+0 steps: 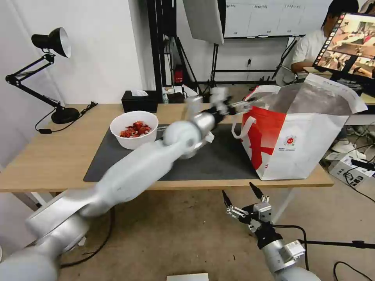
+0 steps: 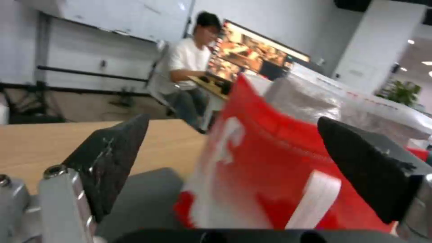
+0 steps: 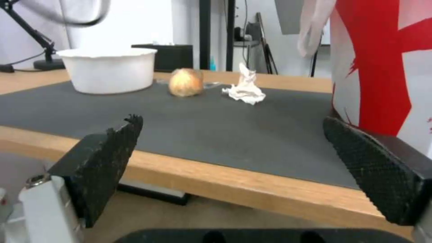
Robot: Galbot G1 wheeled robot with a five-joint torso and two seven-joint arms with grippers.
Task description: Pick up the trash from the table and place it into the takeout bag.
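In the head view the left arm reached across the table (image 1: 47,164) toward the takeout bag (image 1: 308,144), its left gripper (image 1: 234,104) blurred at the bag's near rim, beside a white loop handle (image 1: 241,125); whether it held anything could not be told there. The bag stood open at the right end of the dark mat (image 1: 218,160), foil lining showing. The white bowl (image 1: 134,129) of red scraps sat on the mat's far left corner, with a black tissue box (image 1: 139,101) behind it and a black desk lamp (image 1: 47,74) at the far left. The right gripper (image 1: 240,199) was held in front of the table's front edge, its fingers spread apart and holding nothing. The left wrist view showed what the head view blurred: the two black pads (image 2: 114,158) stood wide apart with nothing between them, and the bag's red side (image 2: 279,168) lay close ahead over the mat (image 2: 144,195). The right wrist view, looking low across the mat (image 3: 202,131) from the table's front edge (image 3: 225,182), showed things the arm hid from the head view: a crumpled white tissue (image 3: 245,90) and, just beside it, a clear bag with a yellowish lump (image 3: 186,82), both resting on the mat between the bowl (image 3: 108,69) and the red-and-white bag (image 3: 382,60). Its own pads (image 3: 110,158) were also spread wide, empty.
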